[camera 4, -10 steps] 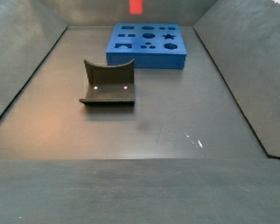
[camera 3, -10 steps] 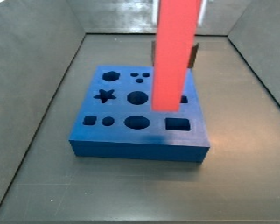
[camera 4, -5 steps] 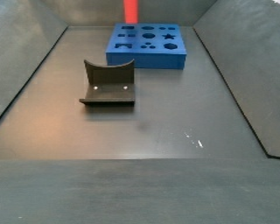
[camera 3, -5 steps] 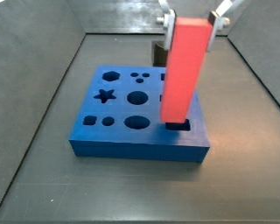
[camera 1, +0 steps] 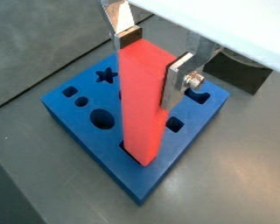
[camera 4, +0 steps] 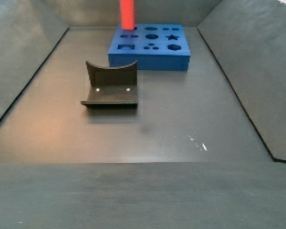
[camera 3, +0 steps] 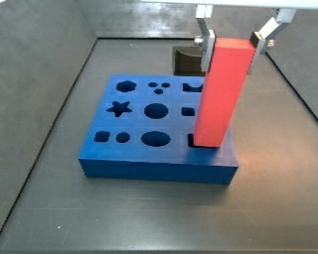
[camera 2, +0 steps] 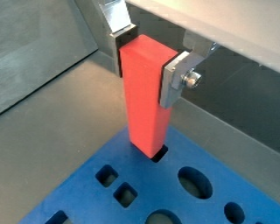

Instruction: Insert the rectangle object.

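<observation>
The rectangle object [camera 3: 222,94] is a tall red-pink bar standing nearly upright, a little tilted. My gripper [camera 3: 235,35] is shut on its top end, one silver finger [camera 1: 178,77] on each side. The bar's lower end sits at the mouth of the rectangular hole [camera 3: 202,145] near a corner of the blue holed block [camera 3: 128,139]. The bar hides how deep it is in the hole. Both wrist views show the bar [camera 1: 143,105] [camera 2: 149,101] between the fingers, over the block [camera 1: 90,122] [camera 2: 143,188]. A side view shows the bar [camera 4: 126,12] above the block [camera 4: 153,49].
The dark fixture [camera 4: 110,85] stands on the floor in front of the block, and shows behind it in a side view [camera 3: 187,58]. Grey walls [camera 3: 43,69] close in the floor on the sides. The block has star, round and square holes [camera 3: 119,109].
The bar has come down over the block, and its lower end now meets the rectangular hole. The gripper fingers have dropped into the side view.
</observation>
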### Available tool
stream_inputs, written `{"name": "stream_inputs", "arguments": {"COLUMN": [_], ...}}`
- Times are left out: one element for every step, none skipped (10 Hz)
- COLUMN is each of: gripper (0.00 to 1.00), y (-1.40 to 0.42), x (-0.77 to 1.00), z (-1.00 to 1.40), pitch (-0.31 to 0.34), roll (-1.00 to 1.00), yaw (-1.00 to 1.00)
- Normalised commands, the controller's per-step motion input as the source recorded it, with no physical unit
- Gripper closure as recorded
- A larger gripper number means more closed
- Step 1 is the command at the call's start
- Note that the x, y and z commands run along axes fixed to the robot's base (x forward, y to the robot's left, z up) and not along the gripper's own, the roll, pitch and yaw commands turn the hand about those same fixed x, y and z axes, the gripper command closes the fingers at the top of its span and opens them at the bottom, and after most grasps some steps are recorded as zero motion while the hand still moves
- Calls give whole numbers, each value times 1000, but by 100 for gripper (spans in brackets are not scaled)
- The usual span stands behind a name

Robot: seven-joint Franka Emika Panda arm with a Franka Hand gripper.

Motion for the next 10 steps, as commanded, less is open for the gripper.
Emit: {"name": "stream_inputs", "arguments": {"gripper": [100,100,100,100,100,100,100,100,100,100], "y": [0,0,0,0,0,0,-89,-123,-126,-306], "x": [83,-151,-289,-349,-300,-206,0,151,237,323], "z": [-517,-500,-286,-220,-194,-223,-386,-491,-511,-349], "pitch": [-57,-154,-139,-124,-93,-67,-51,-24,-16,0], "roll": [63,89,13,17,9,4,0,0,0,87], "yaw": [0,29,31,54,49,31,0,0,0,14]}}
